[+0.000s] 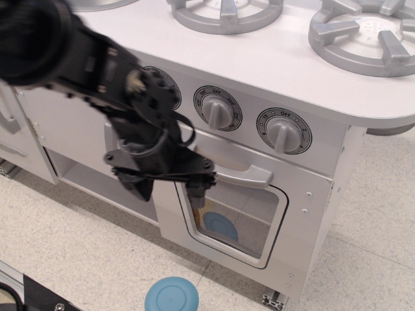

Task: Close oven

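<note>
Though windowed, oven (pixel 259 220) sits shut.

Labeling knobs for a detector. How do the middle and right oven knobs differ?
The middle knob has its grip bar tilted slightly right of upright; the right knob has it tilted slightly right too. The middle knob sits higher in frame and nearer the gripper; the right knob sits nearer the panel's corner. Both are grey, on dark dials marked OFF.
</note>
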Tool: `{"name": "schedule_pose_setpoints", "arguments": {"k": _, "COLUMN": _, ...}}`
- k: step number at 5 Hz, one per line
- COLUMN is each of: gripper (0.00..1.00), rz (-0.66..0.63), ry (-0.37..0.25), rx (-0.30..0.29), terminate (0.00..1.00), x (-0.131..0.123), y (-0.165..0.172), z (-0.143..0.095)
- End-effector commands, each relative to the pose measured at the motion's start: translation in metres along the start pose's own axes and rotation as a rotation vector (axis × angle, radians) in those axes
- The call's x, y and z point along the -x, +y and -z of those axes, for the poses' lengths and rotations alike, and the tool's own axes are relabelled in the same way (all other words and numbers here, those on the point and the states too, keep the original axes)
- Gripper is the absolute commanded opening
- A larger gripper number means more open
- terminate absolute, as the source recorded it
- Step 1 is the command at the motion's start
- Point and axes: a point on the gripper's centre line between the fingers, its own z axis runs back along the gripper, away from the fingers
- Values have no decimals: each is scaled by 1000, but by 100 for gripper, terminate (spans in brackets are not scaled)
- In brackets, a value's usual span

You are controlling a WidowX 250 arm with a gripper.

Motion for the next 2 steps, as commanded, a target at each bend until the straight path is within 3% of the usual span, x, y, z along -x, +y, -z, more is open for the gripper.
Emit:
{"name": "schedule_pose_setpoints", "arguments": {"k": 1, "gripper": 100, "rz": 7, "ry": -18, "rx": -14, "terminate": 0, "x": -7, "y": 6, "z": -28}}
{"name": "schedule_pose_setpoints", "arguments": {"k": 2, "gripper": 100, "rz": 7, "ry": -18, "rx": -14, "terminate": 100, "x": -7, "y": 6, "z": -28}}
